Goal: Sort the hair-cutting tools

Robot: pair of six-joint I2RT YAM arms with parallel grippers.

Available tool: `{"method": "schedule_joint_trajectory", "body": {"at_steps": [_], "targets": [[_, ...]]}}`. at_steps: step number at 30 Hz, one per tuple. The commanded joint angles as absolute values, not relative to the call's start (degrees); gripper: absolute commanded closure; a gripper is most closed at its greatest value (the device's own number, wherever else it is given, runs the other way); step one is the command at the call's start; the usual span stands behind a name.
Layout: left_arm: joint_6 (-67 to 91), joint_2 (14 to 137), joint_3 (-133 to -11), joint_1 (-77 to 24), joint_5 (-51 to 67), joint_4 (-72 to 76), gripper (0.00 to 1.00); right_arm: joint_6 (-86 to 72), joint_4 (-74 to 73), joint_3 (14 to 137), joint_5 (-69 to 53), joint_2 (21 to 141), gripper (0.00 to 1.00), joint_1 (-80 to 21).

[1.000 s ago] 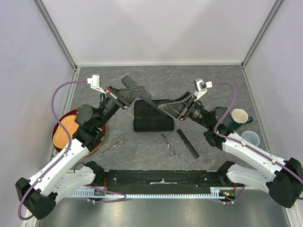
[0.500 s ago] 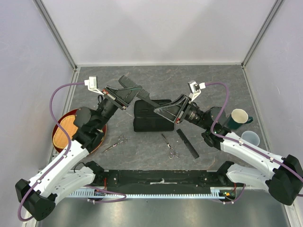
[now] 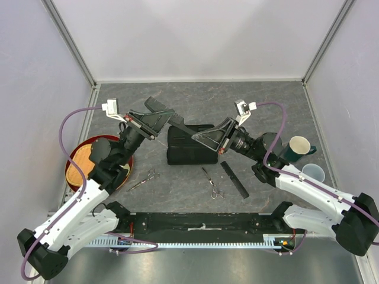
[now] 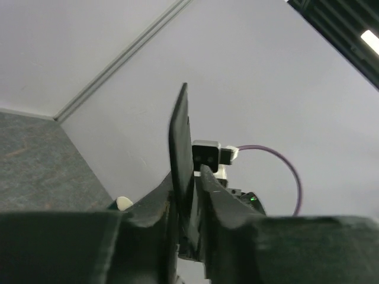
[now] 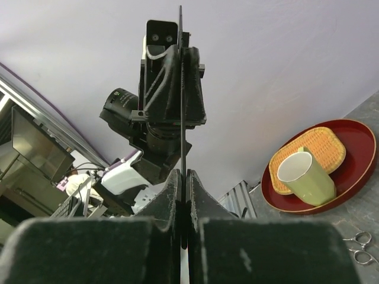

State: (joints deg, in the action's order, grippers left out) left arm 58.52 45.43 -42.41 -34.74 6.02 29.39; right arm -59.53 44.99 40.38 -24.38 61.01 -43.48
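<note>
A slim black comb (image 3: 182, 126) hangs in the air over the black case (image 3: 189, 151). Only my right gripper is shut on it. My left gripper (image 3: 161, 120) is opening around its wide end, my right gripper (image 3: 196, 137) holds its narrow end. In the left wrist view the comb (image 4: 179, 142) stands edge-on between the jaws of the left gripper (image 4: 188, 195). In the right wrist view the comb (image 5: 180, 89) runs from the right gripper (image 5: 182, 177) up to the left one. A straight black comb (image 3: 234, 179) and two silver scissors (image 3: 146, 179) (image 3: 213, 184) lie on the table.
A red tray (image 3: 72, 177) with a wicker mat sits at the left. The right wrist view shows the tray (image 5: 355, 177) holding a pale yellow cup (image 5: 305, 177). A dark green mug (image 3: 299, 146) and a clear cup (image 3: 312, 173) stand at the right.
Both grippers have shifted a little to the left with the comb between them. The right gripper has closed on the comb. The tools on the table have not moved.
</note>
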Motion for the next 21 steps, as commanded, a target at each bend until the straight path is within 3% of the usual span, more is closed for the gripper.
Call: {"method": "schedule_joint_trajectory", "body": {"at_steps": [1, 2, 4, 8, 11, 15, 21], "targets": [[56.17, 43.51, -45.08, -34.80, 5.53, 24.03, 0.53, -55.73, 38.01, 45.17, -24.26, 60.03, 1.00, -43.86], [53.73, 42.72, -45.78, -34.80, 6.49, 21.65, 0.23, -53.63, 35.71, 45.87, -24.17, 59.68, 1.00, -43.86], [50.38, 41.05, -48.68, -34.72, 6.68, 14.71, 0.01, -51.25, 29.40, 48.50, -25.30, 59.41, 1.00, -43.86], [36.85, 36.84, -60.87, -34.72, 5.89, -13.54, 0.00, -47.57, 23.49, 54.47, -31.19, 61.17, 1.00, -43.86], [31.39, 34.20, -65.99, -34.63, 7.82, -24.39, 0.00, -44.40, 16.89, 58.43, -35.92, 61.61, 1.00, -43.86], [28.13, 32.52, -70.56, -34.72, 6.50, -35.22, 0.00, -39.04, 9.25, 61.17, -41.04, 60.04, 1.00, -43.94], [23.82, 34.45, -76.55, -34.72, 16.24, -44.64, 0.01, -37.10, 4.14, 60.56, -47.89, 54.94, 1.00, -43.86]]}}
